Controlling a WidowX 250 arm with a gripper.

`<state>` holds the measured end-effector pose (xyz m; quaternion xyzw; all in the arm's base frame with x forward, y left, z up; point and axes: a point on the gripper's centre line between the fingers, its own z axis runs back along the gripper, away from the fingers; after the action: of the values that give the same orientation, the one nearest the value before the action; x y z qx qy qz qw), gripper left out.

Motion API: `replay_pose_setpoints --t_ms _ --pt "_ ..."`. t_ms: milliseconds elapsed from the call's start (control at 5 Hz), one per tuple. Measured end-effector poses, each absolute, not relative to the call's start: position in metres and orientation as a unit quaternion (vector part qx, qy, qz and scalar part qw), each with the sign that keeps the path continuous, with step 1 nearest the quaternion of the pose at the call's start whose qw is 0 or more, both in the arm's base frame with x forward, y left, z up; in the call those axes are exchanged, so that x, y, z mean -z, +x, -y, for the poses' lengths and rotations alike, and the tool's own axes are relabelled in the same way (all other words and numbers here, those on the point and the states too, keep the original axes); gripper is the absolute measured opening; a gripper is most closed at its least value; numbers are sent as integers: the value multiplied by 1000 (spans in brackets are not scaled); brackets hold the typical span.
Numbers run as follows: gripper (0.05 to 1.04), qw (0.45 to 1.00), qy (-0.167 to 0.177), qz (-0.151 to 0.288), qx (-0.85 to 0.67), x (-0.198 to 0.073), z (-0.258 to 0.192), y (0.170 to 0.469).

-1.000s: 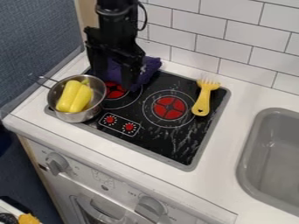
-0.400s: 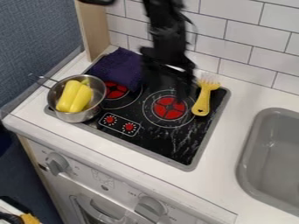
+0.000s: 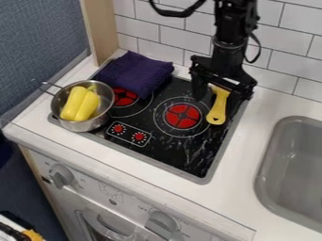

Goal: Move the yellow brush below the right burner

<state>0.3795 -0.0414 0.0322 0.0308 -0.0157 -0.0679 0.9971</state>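
Observation:
The gripper (image 3: 220, 98) hangs over the back right of the stovetop, open, one finger on the left and one on the right of the yellow brush (image 3: 217, 110). The brush lies on the stovetop with its handle towards the front; its bristled head is partly hidden behind the gripper. Just left of the brush handle is the right burner (image 3: 183, 116), red within white rings. Whether the fingers touch the brush, I cannot tell.
On the stove's left side a metal pot (image 3: 104, 105) holds a yellow object (image 3: 80, 103). A folded purple cloth (image 3: 134, 73) lies at the back left. The grey sink (image 3: 295, 164) is on the right, a tiled wall (image 3: 173, 35) behind.
From above the purple cloth, the arm has moved right, past the right burner, to the brush. The cloth is uncovered now. Brush and pot have stayed in place.

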Motion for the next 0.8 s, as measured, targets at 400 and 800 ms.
replay_pose_setpoints --t_ms 400,800 --pt "1000 999 25 19 12 -32 37 396" --pt "955 999 5 -2 -33 -12 28 399"
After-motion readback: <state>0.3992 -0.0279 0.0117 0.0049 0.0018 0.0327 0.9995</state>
